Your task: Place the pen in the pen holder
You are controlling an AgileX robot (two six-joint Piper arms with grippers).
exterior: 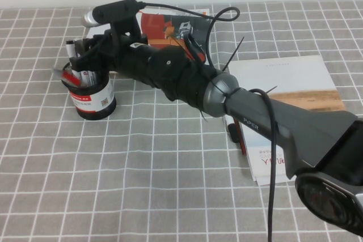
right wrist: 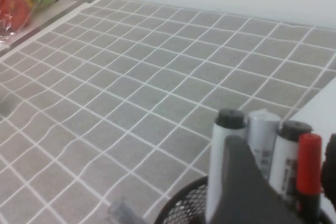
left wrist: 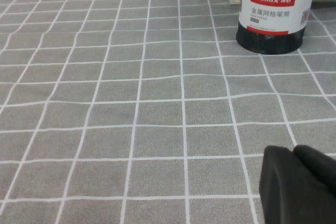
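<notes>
A black mesh pen holder (exterior: pixel 93 97) with a red and white label stands at the left of the table; it also shows in the left wrist view (left wrist: pixel 273 9). It holds white markers (right wrist: pixel 262 145) and a red-capped pen (right wrist: pixel 308 166). My right gripper (exterior: pixel 85 60) reaches across the table and hovers just over the holder's mouth. In the right wrist view the right gripper (right wrist: pixel 283 182) is open, with the red pen upright between its fingers (right wrist: pixel 241 182) and its lower end inside the holder (right wrist: pixel 181 208). My left gripper (left wrist: pixel 296 153) is shut and empty, low over the cloth, away from the holder.
Another red pen (exterior: pixel 239 137) lies by the edge of a white book (exterior: pixel 289 100) at the right, partly under my right arm. A magazine (exterior: pixel 170 26) lies behind the holder. A grey checked cloth (exterior: pixel 142 185) covers the table.
</notes>
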